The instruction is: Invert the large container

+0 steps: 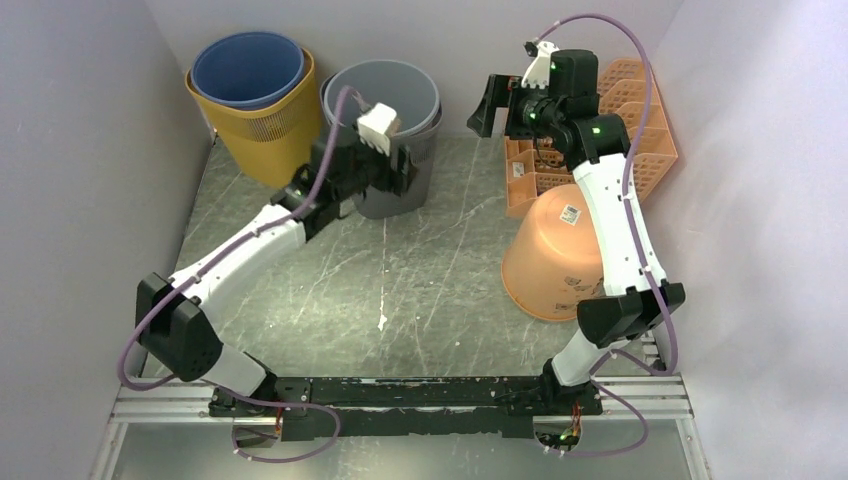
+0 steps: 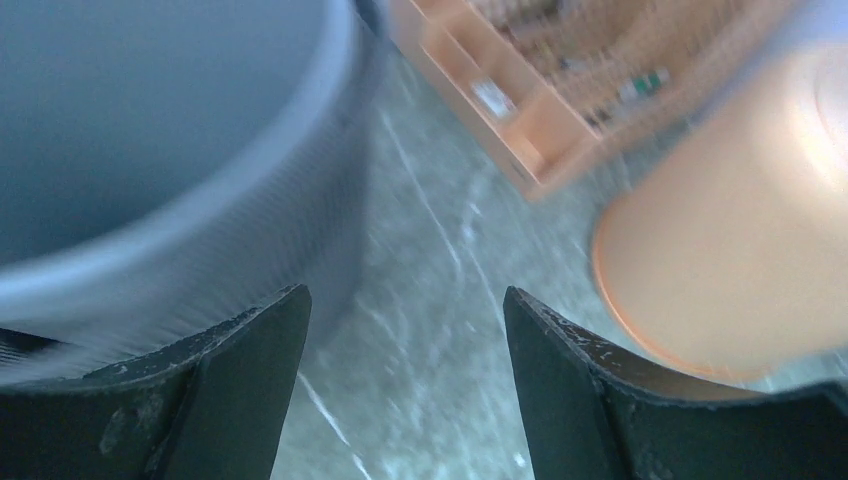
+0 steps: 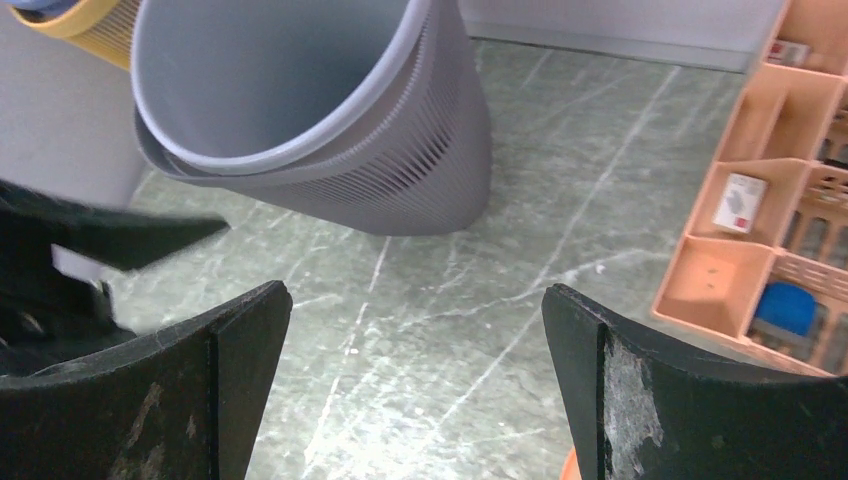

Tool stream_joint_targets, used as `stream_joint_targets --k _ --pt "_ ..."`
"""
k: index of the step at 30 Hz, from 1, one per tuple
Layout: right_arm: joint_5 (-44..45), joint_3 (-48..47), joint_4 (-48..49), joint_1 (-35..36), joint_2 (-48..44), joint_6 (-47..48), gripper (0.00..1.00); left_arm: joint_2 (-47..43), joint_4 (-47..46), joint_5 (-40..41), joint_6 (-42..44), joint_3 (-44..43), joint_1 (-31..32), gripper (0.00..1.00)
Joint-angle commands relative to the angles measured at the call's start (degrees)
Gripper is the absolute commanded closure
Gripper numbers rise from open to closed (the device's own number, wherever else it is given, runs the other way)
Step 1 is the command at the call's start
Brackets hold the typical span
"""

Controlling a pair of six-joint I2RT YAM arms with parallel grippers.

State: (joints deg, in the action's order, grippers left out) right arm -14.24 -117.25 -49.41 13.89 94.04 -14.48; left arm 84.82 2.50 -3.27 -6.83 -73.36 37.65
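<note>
Left gripper (image 2: 405,300): fingers spread, empty, just beside the grey bin (image 1: 400,85) at 12 o'clock. Right gripper (image 3: 415,295): spread, empty, raised at 1 o'clock. The orange bin (image 1: 550,250) at 3 o'clock already sits mouth-down, so grey looks like the target. Pinch its rim squarely and tip it toward open table (image 1: 400,280), away from the organiser (image 1: 650,150). Walls (image 1: 80,150) crowd close.
</note>
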Motion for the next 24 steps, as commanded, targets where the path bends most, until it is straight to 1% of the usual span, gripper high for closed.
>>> stream_joint_targets --k 1,3,6,8,10,13,15,18,24 --pt "-6.5 0.7 5.7 -1.1 1.6 -5.1 0.0 0.7 2.6 -2.6 5.2 -12.2 -6.3 0.18" --pt "-7.7 0.1 6.2 -1.7 2.4 -5.9 0.0 3.1 4.7 -4.5 8.1 -18.0 -7.7 0.2" --pt "-4.7 -1.8 4.4 -1.7 3.3 -5.3 0.0 7.3 7.1 -7.8 12.4 -26.3 -9.0 0.22" --pt "-3.1 -2.4 3.6 -1.7 3.5 -4.7 0.0 10.8 9.2 -12.4 14.1 -32.2 -10.1 0.22" --pt "-1.7 -2.4 3.0 -1.7 3.4 -4.4 0.0 14.0 10.8 -16.7 15.2 -36.6 -10.9 0.24" --pt "-0.9 -2.5 2.0 -1.7 3.3 -3.8 0.0 18.2 11.6 -23.7 15.2 -40.4 -11.8 0.25" --pt "-0.7 -2.4 1.5 -1.7 3.2 -3.5 0.0 20.9 12.4 -26.5 14.8 -42.5 -11.8 0.23" --pt "-0.3 -2.1 0.7 -1.7 2.9 -2.7 0.0 25.3 13.1 -27.6 13.1 -45.9 -11.8 0.23" --pt "1.8 -1.9 -1.8 -1.7 1.9 -0.5 0.0 30.7 10.0 -28.0 8.6 -50.9 -10.7 0.26"
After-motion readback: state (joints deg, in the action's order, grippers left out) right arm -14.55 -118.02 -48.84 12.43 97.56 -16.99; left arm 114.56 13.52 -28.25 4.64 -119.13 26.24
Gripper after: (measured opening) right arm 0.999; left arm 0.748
